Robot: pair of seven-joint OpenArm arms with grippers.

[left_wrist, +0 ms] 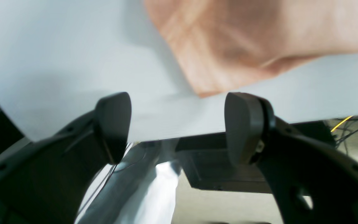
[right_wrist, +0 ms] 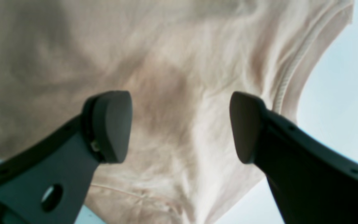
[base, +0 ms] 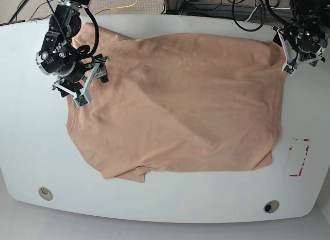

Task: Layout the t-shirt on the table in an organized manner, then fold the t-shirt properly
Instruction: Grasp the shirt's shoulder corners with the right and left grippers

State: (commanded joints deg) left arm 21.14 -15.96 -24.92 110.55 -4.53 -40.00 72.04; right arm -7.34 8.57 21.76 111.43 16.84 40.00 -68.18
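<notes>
Peach t-shirt lies spread beneath the right hand.

The peach t-shirt lay spread flat and lightly wrinkled across the white table, directly beneath the right gripper and just beside the left gripper.

A white desk with rounded corners is carrying a peach t-shirt, which is lying spread across most of it. Two round grommet holes are sitting near the front edge, and a red-tape rectangle is marking the right side.
</notes>
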